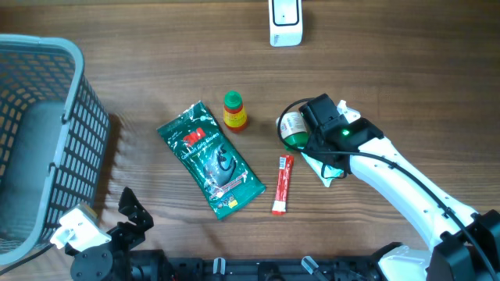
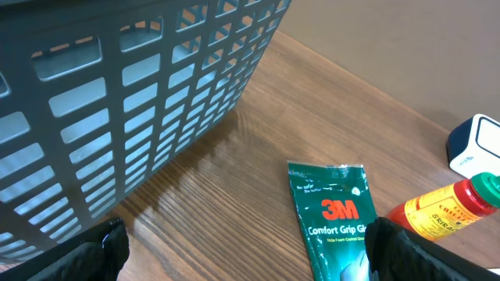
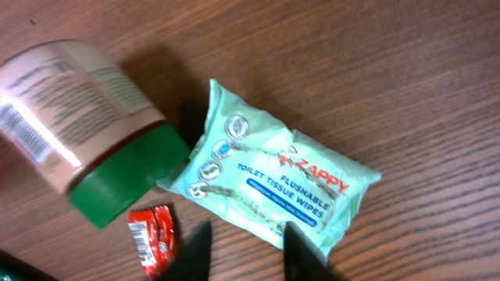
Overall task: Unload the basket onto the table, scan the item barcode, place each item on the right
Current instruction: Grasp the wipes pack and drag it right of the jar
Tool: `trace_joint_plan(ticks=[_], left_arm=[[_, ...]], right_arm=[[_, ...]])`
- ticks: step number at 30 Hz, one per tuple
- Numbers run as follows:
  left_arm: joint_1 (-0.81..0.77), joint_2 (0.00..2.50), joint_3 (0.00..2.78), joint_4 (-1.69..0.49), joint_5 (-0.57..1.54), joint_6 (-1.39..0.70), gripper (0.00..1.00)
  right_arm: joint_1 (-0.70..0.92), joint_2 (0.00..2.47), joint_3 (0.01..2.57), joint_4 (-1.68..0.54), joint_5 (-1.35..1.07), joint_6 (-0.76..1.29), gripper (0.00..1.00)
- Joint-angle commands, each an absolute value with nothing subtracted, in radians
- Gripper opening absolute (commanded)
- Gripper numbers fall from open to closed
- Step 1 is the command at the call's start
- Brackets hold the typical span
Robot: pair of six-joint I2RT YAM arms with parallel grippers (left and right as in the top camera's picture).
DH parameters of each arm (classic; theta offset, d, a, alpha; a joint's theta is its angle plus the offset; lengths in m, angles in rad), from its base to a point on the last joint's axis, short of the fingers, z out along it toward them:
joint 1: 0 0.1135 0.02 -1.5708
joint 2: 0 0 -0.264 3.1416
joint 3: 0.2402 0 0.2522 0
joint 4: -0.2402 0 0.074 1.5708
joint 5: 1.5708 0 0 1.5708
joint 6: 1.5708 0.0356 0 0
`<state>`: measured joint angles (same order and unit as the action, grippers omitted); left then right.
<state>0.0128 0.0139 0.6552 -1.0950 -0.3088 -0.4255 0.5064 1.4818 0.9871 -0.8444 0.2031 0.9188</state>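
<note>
Wipes pack (image 3: 273, 187): flat on table (image 3: 406, 62) beside jar (image 3: 78, 125), under my right claw (image 3: 246, 250), slightly parted, grasping nothing. Scanner (image 1: 285, 22) stands well apart. Left claw (image 2: 242, 250) wide, idle.

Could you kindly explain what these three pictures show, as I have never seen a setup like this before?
These are two robot arms at a wooden table, seen by three cameras. One looks down from above; the other two sit on the wrists.

On the table lie a green glove packet, a small yellow bottle, a red sachet, a green-lidded jar on its side and a pack of tissue wipes. A grey basket stands left, a white scanner at the far edge.

The left gripper is open and empty near the basket. The right gripper hovers over the wipes, its fingers slightly apart, gripping nothing.
</note>
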Motion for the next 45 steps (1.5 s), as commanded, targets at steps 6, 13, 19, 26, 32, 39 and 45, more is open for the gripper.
trace_joint_plan(ticks=[6,13,19,26,32,39,45], left_arm=[[0.006,0.006,0.653,-1.091,-0.304,-0.435,1.0],[0.006,0.006,0.654,-1.091,-0.304,-0.435,1.0],[0.006,0.006,0.653,-1.091,-0.304,-0.435,1.0],[0.006,0.006,0.654,-1.091,-0.304,-0.435,1.0],[0.006,0.006,0.653,-1.091,-0.304,-0.435,1.0],[0.006,0.006,0.653,-1.091,-0.304,-0.435,1.0],[0.006,0.006,0.653,-1.091,-0.304,-0.435,1.0]], right_arm=[[0.456,1.594,0.948,-0.65,0.102,0.967,0.07],[0.45,1.815,0.948,-0.582,0.102,0.97,0.14],[0.45,1.872,0.965,-0.54,0.049,0.879,0.7],[0.45,1.702,1.151,-0.739,0.054,0.803,1.0],[0.452,1.54,1.173,-0.904,0.066,0.684,1.0],[0.527,1.571,1.095,-1.06,0.114,0.707,1.0],[0.588,1.646,1.015,-1.055,0.191,0.764,0.95]])
